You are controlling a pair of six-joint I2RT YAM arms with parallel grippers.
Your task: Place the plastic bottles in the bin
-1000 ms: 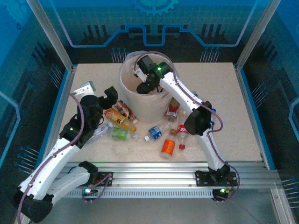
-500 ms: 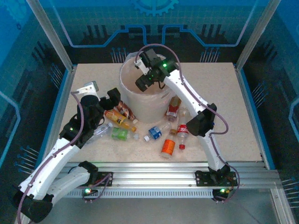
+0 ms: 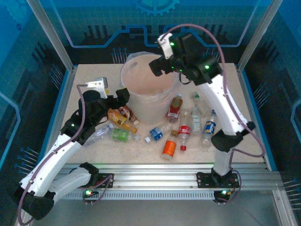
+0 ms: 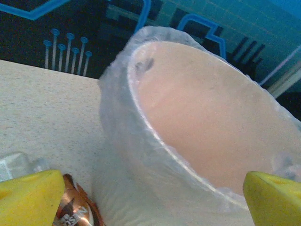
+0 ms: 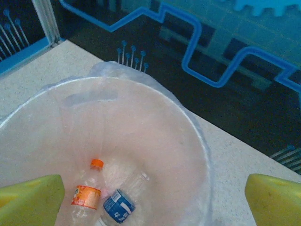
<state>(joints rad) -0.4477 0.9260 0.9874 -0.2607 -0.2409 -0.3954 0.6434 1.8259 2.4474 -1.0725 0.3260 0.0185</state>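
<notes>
At the back middle of the table stands the bin (image 3: 146, 110); the right wrist view looks down into it, where an orange-labelled bottle (image 5: 87, 195) and a blue-labelled bottle (image 5: 118, 205) lie on the bottom. From above, the other plastic bottles (image 3: 169, 148) lie scattered in front of it and to either side. Over its far rim hangs the right gripper (image 3: 159, 67), jaws wide and empty. Just left of the bin hovers the left gripper (image 3: 123, 95), jaws equally wide, a shiny copper-brown object (image 4: 73, 212) beside its finger in the left wrist view. Speckled beige tabletop (image 3: 249, 103), blue circuit-patterned walls (image 3: 94, 23)
</notes>
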